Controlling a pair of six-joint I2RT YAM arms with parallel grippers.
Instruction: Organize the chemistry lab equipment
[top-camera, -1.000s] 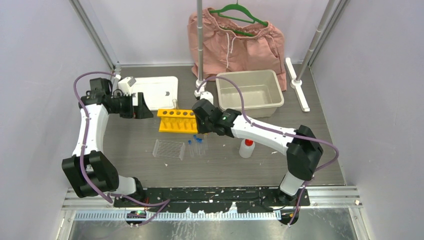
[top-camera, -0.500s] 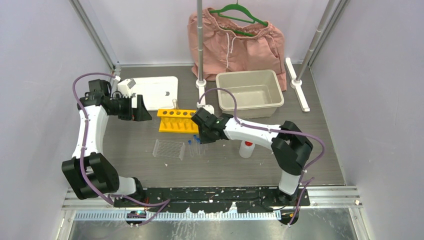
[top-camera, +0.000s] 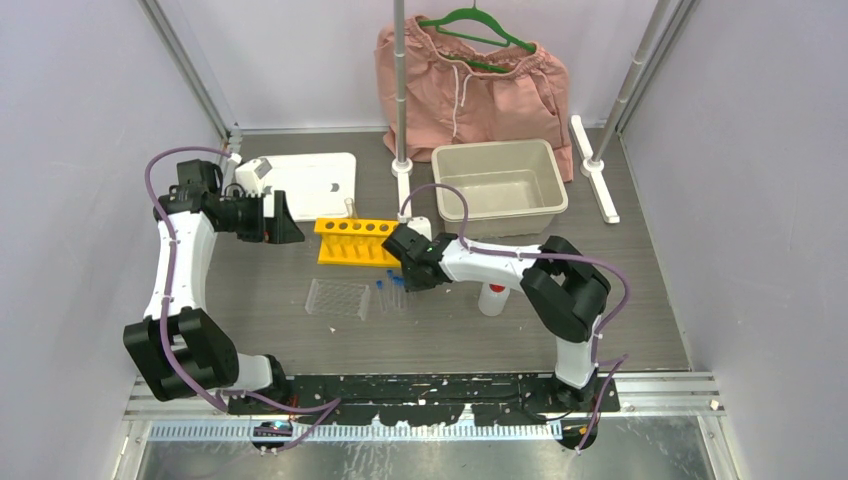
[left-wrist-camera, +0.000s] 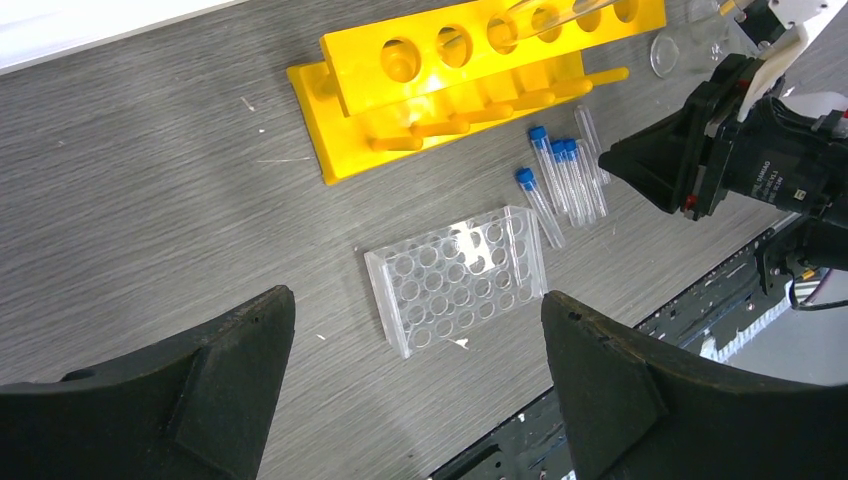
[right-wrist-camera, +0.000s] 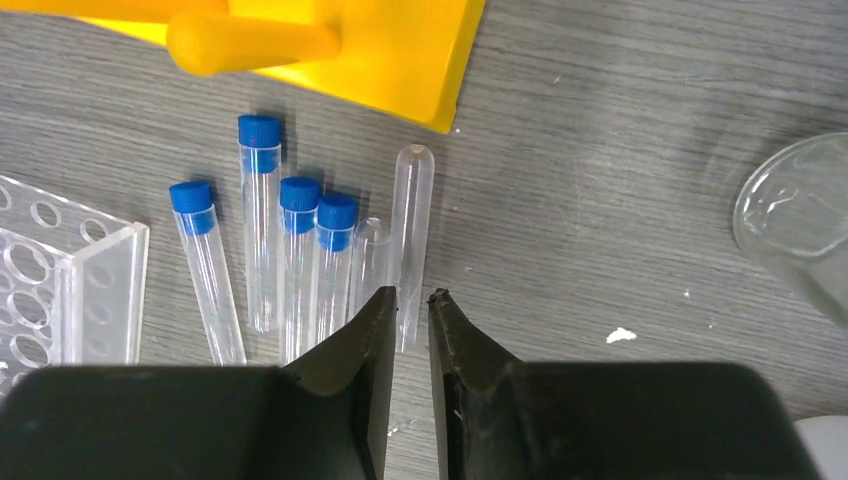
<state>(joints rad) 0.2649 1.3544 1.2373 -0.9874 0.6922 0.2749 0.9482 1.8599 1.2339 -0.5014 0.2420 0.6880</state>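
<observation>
Several small clear tubes (right-wrist-camera: 300, 250), most with blue caps, lie side by side on the table in front of the yellow holed rack (top-camera: 352, 240), just right of the clear plastic tray (top-camera: 338, 298). My right gripper (right-wrist-camera: 412, 295) is down at the table. Its jaws are closed to a narrow gap round the near end of an uncapped clear tube (right-wrist-camera: 411, 220), the rightmost of the row. My left gripper (left-wrist-camera: 415, 298) hangs open and empty above the table at the left, looking down on the tray (left-wrist-camera: 460, 280) and the rack (left-wrist-camera: 470, 60). A white squeeze bottle (top-camera: 492, 297) with a red nozzle stands right of the tubes.
A clear beaker (right-wrist-camera: 800, 220) sits just right of the tubes. A beige bin (top-camera: 498, 188) stands behind the right arm, a white flat device (top-camera: 305, 183) at the back left. A stand pole (top-camera: 400, 100) and pink shorts (top-camera: 470, 85) are at the rear.
My right gripper has come down and toward the near side onto the row of tubes, its jaws narrowing slightly. The left arm has stayed put.
</observation>
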